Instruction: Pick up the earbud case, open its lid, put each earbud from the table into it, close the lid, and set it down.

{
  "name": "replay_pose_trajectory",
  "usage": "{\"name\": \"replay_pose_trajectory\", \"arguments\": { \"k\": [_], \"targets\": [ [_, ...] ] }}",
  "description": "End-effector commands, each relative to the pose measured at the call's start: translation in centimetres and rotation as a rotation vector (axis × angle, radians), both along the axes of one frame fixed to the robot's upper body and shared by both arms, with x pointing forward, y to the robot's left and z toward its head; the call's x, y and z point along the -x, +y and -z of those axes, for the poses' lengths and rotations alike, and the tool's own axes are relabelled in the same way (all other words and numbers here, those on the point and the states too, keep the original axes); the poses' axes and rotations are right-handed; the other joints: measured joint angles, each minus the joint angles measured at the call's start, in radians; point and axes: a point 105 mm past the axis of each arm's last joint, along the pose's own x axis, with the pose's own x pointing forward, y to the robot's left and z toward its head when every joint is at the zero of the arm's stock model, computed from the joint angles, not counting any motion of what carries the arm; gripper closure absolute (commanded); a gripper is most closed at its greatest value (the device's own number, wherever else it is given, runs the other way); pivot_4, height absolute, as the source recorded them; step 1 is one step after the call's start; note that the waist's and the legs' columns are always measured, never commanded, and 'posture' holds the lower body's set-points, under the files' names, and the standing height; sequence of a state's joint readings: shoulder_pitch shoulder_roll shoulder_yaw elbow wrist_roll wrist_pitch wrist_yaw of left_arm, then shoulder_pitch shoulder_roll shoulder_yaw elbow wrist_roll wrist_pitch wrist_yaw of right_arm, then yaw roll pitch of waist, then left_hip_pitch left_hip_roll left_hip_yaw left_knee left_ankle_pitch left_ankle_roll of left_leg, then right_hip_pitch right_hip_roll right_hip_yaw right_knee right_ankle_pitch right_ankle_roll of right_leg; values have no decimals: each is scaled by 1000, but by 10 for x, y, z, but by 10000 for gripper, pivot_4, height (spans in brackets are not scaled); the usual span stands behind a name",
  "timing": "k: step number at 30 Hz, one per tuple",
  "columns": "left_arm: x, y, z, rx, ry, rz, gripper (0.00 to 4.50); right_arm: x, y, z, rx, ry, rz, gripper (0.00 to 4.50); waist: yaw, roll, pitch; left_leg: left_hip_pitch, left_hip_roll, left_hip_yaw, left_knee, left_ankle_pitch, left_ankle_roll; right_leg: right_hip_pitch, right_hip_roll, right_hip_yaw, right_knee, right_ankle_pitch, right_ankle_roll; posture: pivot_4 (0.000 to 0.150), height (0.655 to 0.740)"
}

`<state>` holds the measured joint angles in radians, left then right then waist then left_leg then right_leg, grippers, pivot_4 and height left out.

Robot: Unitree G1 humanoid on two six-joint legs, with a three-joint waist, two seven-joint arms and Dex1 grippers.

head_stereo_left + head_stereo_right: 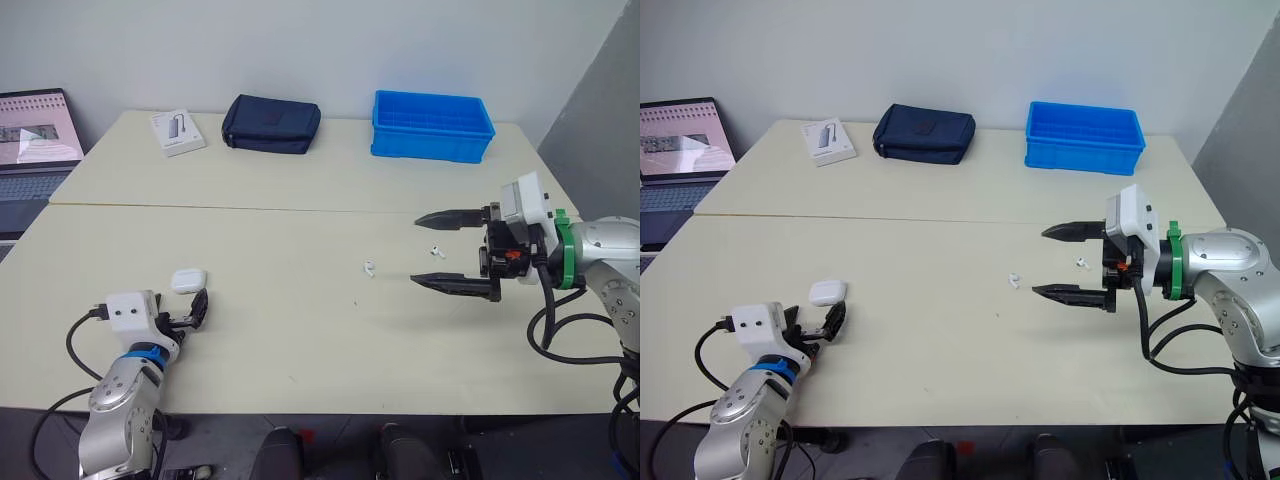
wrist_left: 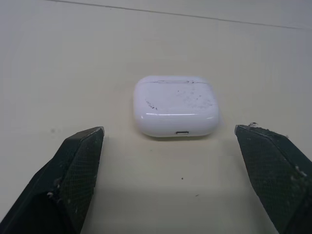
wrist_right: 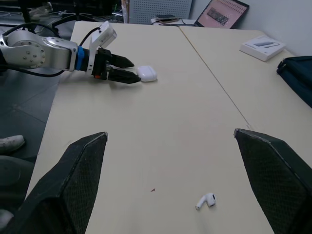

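Two pale tables (image 1: 300, 330) (pushed together) against white wall (image 1: 300, 50).

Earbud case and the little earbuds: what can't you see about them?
- earbud case: lid shut in the left wrist view, so its inside is hidden.
- left earbud and right earbud: too small in the eye views to tell which way they lie.
- laptop: cut off by the left eye view's left edge.
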<state>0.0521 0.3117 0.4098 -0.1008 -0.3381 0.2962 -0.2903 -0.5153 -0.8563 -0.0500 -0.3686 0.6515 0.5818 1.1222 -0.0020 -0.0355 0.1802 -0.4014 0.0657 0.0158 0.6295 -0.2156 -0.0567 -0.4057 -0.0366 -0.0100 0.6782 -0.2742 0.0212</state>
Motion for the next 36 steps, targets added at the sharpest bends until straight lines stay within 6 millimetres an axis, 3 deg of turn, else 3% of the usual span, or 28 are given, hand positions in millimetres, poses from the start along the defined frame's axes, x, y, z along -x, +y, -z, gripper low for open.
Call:
{"name": "replay_pose_trajectory", "arguments": {
  "k": [1, 18, 21, 25, 28, 31, 36],
  "targets": [
    [-6, 1, -8, -18, -22, 10, 0, 8, 8, -10, 7, -42, -64, 1413, 0, 0, 0, 0, 0, 0, 0, 0, 0, 0, 0, 0, 0, 0, 0, 1500, 7267],
    [-25, -6, 2, 1, 41, 3, 0, 1, 15, -2, 67, -21, -120, 1413, 0, 0, 0, 0, 0, -1, 0, 0, 0, 0, 0, -1, 0, 0, 0, 1500, 7267],
    [-26, -1, 5, -1, 61, -22, 5290, 1, 15, -1, 67, -17, -119, 0, 1, 0, 0, 0, 0, -1, 0, 0, 0, 0, 0, -1, 1, 0, 0, 1500, 7267],
    [-23, 4, 12, -27, 93, -24, 17409, 2, 14, 0, 66, -16, -109, 0, 1, 1, 0, 1, 0, -1, 0, 0, 0, 0, 0, -1, 1, 0, 0, 1500, 7267],
    [-23, 4, 11, -61, 89, 13, 17480, 2, 11, 1, 68, -19, -88, 0, 1, 1, -1, 1, 0, -1, 0, 0, 0, 1, 0, -1, 1, 0, 0, 1500, 7267],
    [-24, -10, 4, -123, 54, 145, 17480, 1, 7, 2, 69, -21, -56, 0, 0, 1, -1, 1, 0, -1, 0, 0, 0, 0, 0, -1, 1, 0, 0, 1500, 7267],
    [-21, -74, -20, -178, -89, 518, 17480, 2, 3, 7, 79, 23, -18, 0, 11, 1, 0, -1, -1, 0, 0, 0, 0, 0, -1, -1, -2, 0, 0, 1500, 7267]
  ]
}}
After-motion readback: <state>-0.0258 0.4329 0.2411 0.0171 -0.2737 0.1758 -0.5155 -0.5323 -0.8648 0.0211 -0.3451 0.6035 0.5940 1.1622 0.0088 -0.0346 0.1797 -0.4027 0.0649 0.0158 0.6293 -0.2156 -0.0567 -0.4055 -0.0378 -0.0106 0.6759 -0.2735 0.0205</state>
